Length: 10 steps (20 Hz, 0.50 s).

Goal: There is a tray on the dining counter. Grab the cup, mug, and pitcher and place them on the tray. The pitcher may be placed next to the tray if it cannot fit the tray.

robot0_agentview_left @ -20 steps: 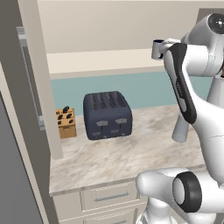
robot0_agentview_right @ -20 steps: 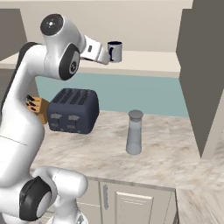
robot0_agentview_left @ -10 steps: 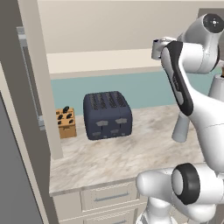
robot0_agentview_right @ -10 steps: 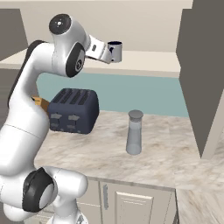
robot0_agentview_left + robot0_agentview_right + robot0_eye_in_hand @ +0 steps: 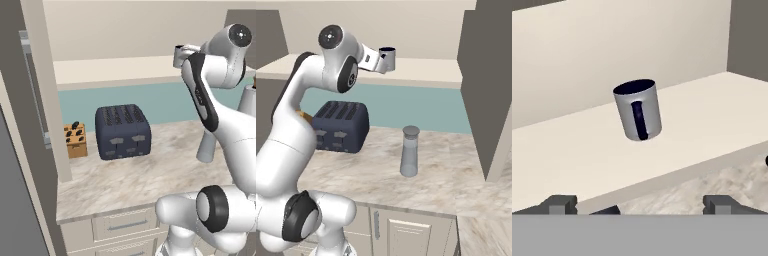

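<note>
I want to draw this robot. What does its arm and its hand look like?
The arm is glossy white with rounded, chunky segments and dark grey or black rings and caps at the joints. A dark stripe runs along one link. The gripper has two small, blocky dark grey fingertips. No cables show.

One mug (image 5: 638, 111), one pitcher (image 5: 409, 151), one toaster (image 5: 122, 131), one knife block (image 5: 75, 141).

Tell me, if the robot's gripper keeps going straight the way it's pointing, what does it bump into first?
Probably the mug on the pale shelf: it sits ahead between the open gripper's fingertips. Depth is hard to judge.
</note>
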Tool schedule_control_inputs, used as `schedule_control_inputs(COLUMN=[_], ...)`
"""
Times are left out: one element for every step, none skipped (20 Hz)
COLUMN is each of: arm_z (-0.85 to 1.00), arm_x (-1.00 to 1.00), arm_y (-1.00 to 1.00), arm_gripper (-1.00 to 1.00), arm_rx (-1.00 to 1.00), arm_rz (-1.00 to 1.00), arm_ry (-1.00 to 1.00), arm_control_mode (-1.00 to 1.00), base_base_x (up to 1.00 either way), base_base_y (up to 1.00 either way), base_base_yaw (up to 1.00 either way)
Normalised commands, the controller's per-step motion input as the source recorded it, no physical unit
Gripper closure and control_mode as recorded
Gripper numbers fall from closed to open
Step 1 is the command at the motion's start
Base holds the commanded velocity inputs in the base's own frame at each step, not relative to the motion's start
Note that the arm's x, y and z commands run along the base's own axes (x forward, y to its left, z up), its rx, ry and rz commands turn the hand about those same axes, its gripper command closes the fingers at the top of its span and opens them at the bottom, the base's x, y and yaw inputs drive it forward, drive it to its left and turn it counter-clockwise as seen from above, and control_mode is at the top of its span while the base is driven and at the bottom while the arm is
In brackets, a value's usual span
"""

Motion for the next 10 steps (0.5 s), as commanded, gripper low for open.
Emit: schedule_control_inputs(arm_z=[-0.22,-0.22,-0.21,-0.15,-0.05,0.0,0.0,0.0,0.0,0.0], arm_x=[0.04,0.03,0.02,0.0,0.0,0.05,0.04,0.03,0.06,0.1], arm_y=[-0.16,-0.2,-0.19,-0.15,-0.08,0.0,0.0,0.0,0.0,0.0], arm_gripper=[-1.0,-1.0,-1.0,-1.0,-1.0,-1.0,-1.0,-1.0,-1.0,-1.0], arm_rx=[-0.09,-0.09,-0.09,-0.1,-0.09,-0.09,-0.11,-0.06,-0.03,-0.03], arm_rz=[0.0,0.0,0.0,0.0,0.0,0.0,0.0,0.0,0.0,0.0], arm_ry=[-0.1,-0.1,-0.1,-0.07,-0.04,-0.02,-0.01,0.0,0.0,0.0], arm_control_mode=[-1.0,-1.0,-1.0,-1.0,-1.0,-1.0,-1.0,-1.0,-1.0,-1.0], base_base_x=[0.0,0.0,0.0,0.0,0.0,0.0,0.0,0.0,0.0,0.0], base_base_y=[0.0,0.0,0.0,0.0,0.0,0.0,0.0,0.0,0.0,0.0], base_base_yaw=[0.0,0.0,0.0,0.0,0.0,0.0,0.0,0.0,0.0,0.0])
